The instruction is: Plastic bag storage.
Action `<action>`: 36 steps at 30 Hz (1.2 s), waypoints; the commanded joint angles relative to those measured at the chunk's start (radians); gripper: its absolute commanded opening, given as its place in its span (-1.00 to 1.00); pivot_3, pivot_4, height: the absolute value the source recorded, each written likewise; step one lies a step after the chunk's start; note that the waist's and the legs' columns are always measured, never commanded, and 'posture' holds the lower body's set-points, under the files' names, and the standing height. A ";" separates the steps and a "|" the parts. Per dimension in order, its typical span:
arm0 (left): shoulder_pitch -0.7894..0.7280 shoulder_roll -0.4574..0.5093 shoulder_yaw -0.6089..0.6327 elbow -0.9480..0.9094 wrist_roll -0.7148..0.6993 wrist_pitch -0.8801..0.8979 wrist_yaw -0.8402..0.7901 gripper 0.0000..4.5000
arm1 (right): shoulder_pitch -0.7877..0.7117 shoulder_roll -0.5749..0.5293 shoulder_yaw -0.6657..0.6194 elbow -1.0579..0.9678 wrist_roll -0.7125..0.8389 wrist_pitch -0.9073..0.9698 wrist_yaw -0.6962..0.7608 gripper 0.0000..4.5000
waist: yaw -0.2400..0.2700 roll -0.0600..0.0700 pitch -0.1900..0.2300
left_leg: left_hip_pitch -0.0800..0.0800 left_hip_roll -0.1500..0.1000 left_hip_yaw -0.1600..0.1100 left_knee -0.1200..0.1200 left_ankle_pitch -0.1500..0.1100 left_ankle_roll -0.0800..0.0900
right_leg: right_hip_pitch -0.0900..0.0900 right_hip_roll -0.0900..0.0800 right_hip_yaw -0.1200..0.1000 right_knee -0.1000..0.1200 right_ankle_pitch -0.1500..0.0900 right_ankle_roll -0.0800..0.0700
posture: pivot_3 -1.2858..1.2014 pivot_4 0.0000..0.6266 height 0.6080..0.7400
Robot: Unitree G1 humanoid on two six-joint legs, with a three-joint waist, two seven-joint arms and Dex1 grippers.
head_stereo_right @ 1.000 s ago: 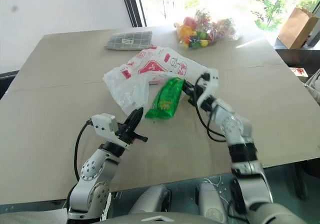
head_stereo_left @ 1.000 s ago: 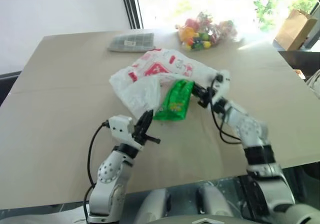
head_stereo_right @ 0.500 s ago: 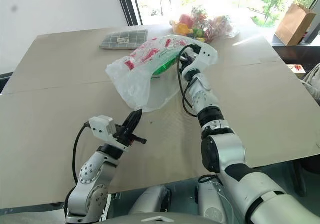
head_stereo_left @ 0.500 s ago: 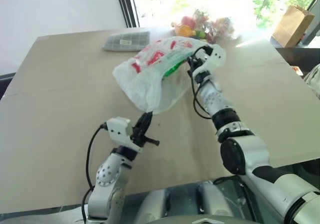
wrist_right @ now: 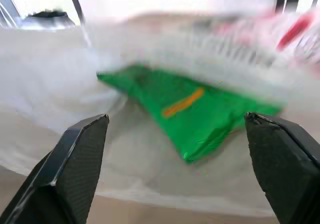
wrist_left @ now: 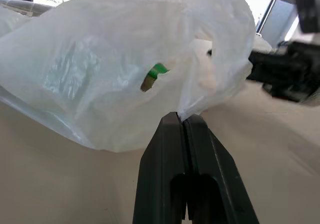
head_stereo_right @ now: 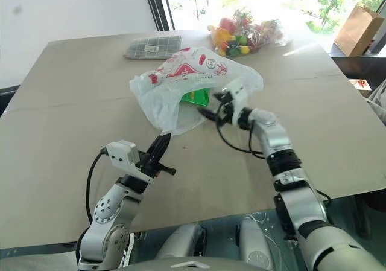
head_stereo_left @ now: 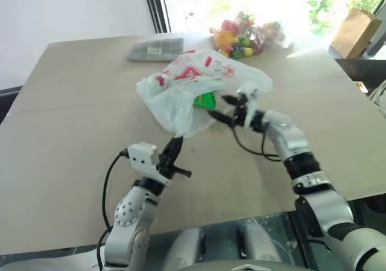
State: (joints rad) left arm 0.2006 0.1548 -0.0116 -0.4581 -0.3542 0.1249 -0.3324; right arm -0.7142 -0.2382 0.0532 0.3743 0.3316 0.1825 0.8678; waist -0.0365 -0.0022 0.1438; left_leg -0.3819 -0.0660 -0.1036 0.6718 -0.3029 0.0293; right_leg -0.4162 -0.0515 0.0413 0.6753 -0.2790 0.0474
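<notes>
Two grippers flank the thin translucent white plastic bag point(head_stereo_left: 193, 90) with red print at mid-table: the left gripper point(head_stereo_left: 171, 156) pinches its near edge, the right gripper point(head_stereo_left: 226, 109) gapes empty beside it. The shiny green snack packet point(wrist_right: 192, 116) inside could slide out if the mouth sags

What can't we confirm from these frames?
- Shiny green snack packet: the translucent white plastic bag veils most of it in the eye views; its print is blurred in the right wrist view.
- Left gripper: whether its shut fingers pinch the bag's film; the fold hides the contact.
- Flat grey checked item: too small to identify.
</notes>
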 commanded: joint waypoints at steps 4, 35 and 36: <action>-0.014 0.011 0.002 -0.005 -0.003 -0.002 -0.008 -1.00 | 0.047 -0.043 -0.115 -0.150 -0.073 -0.221 -0.175 0.97 | -0.006 0.000 0.000 | 0.001 0.000 0.002 0.000 0.000 0.000 | 0.000 0.000 0.002 0.000 0.000 0.000 | 0.03 -0.52 1.00; -0.169 -0.003 0.064 0.090 -0.005 -0.018 0.028 -1.00 | -0.124 -0.018 -0.213 0.385 -0.092 -0.137 -0.326 -0.74 | -0.005 -0.001 0.000 | 0.002 0.000 0.005 0.001 0.000 0.000 | 0.000 0.000 0.002 0.002 0.000 0.000 | 0.03 -0.52 1.00; -0.193 0.008 0.083 0.098 -0.003 -0.016 0.031 -1.00 | -0.123 -0.020 -0.221 0.365 -0.078 -0.117 -0.320 -0.95 | -0.004 -0.001 0.000 | 0.002 0.000 0.005 0.001 0.000 0.000 | 0.000 0.000 0.002 0.002 0.000 0.000 | 0.03 -0.52 1.00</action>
State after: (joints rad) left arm 0.0356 0.1518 0.0388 -0.3424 -0.3432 0.1203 -0.3147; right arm -0.8257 -0.2496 -0.1557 0.7833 0.2325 0.0619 0.5325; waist -0.0408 -0.0029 0.1434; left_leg -0.3799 -0.0660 -0.0992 0.6730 -0.3027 0.0292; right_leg -0.4158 -0.0510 0.0430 0.6779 -0.2789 0.0475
